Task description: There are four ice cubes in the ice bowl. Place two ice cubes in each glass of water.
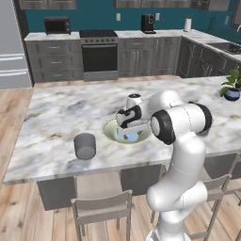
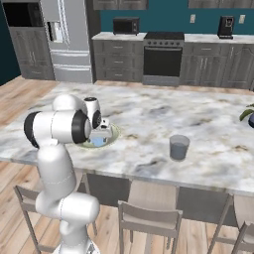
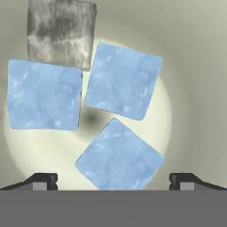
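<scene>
Fingers (image 3: 113, 179) apart, low inside ice bowl (image 3: 195, 88), straddling nearest ice cube (image 3: 119, 155).

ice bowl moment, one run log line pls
pincer open above ice bowl | nearest ice cube between tips, ungrasped | four cubes in bowl | glass of water no ice visible

Beyond the claw: teal wall (image 1: 94, 19), grey cabinets (image 1: 52, 59), oven (image 1: 99, 56). Marble island (image 1: 56, 117) beneath it; wood floor (image 1: 14, 202), stools (image 1: 101, 207) in front.

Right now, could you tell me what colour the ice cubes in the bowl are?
Three ice cubes are pale blue; a fourth cube looks grey. The hand view shows this best.
</scene>
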Robot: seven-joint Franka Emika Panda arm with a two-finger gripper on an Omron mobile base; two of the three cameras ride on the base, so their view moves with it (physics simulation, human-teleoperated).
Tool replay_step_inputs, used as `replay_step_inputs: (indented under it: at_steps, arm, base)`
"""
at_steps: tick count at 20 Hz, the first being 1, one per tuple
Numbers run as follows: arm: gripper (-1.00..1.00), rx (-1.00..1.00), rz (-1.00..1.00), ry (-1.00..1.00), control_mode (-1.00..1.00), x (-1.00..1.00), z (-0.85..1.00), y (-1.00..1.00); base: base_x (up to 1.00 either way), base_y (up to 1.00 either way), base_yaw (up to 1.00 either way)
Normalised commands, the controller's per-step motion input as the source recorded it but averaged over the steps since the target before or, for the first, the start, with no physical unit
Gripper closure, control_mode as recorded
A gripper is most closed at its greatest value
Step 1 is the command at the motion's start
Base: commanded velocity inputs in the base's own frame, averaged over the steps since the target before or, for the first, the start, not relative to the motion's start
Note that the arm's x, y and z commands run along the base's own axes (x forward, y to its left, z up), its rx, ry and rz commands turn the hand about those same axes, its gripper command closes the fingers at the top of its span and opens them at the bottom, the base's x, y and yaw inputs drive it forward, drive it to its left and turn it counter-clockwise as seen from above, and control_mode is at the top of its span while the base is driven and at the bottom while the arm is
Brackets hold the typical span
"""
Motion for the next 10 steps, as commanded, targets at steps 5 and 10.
replay_step_inputs:
  at_steps: [5, 10]
  arm:
    - [-1.0, 0.0, 0.02, 0.0, -1.0, 0.23, -0.18, 0.06]
    - [-1.0, 0.0, 0.0, 0.0, -1.0, 0.0, -0.15, 0.0]
  base:
    - [0.0, 0.0, 0.0]
    - [0.0, 0.0, 0.0]
